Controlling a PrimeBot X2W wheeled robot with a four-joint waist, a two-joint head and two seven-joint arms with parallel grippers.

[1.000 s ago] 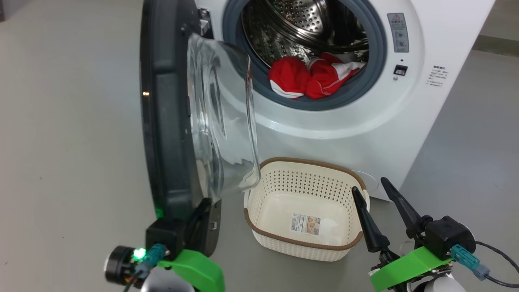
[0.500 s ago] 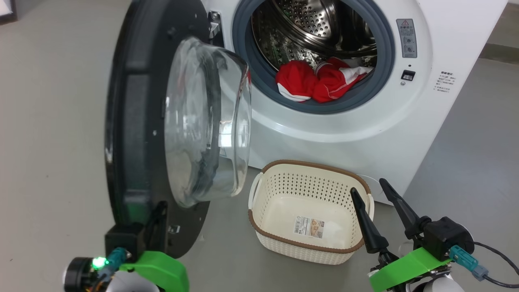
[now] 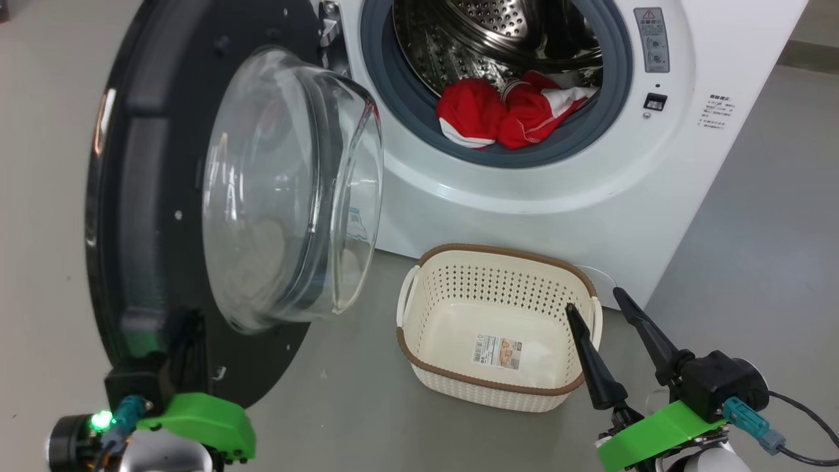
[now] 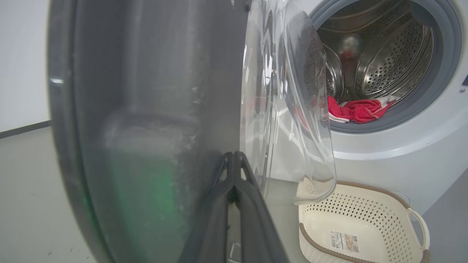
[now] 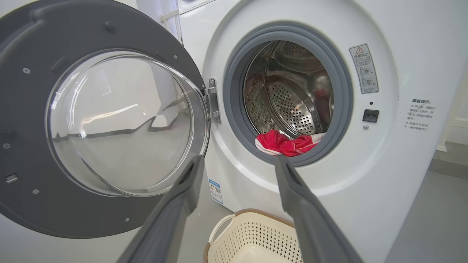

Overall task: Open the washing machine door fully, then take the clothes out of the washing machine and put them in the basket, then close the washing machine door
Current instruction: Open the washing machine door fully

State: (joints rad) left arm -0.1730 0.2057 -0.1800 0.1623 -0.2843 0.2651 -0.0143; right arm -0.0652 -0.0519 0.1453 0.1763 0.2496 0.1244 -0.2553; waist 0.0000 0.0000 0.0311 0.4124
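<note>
Sticker [image 5: 216, 190] on machine [image 5: 365, 190], right wrist view

The white front-loading washing machine [image 3: 590, 216] is cut by the head view's top edge, its black-rimmed glass door [image 4: 146, 109] is blurred in the left wrist view, and the cream perforated basket's [image 3: 491, 292] paper label [image 3: 499, 351] is unreadable.

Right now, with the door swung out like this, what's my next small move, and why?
Probably nudge the washing machine door a little wider with the shut left gripper, set against its lower inner rim. The door looks not yet swung right back, and its glass bulge juts toward the basket; the clothes lie in the washing machine.
</note>
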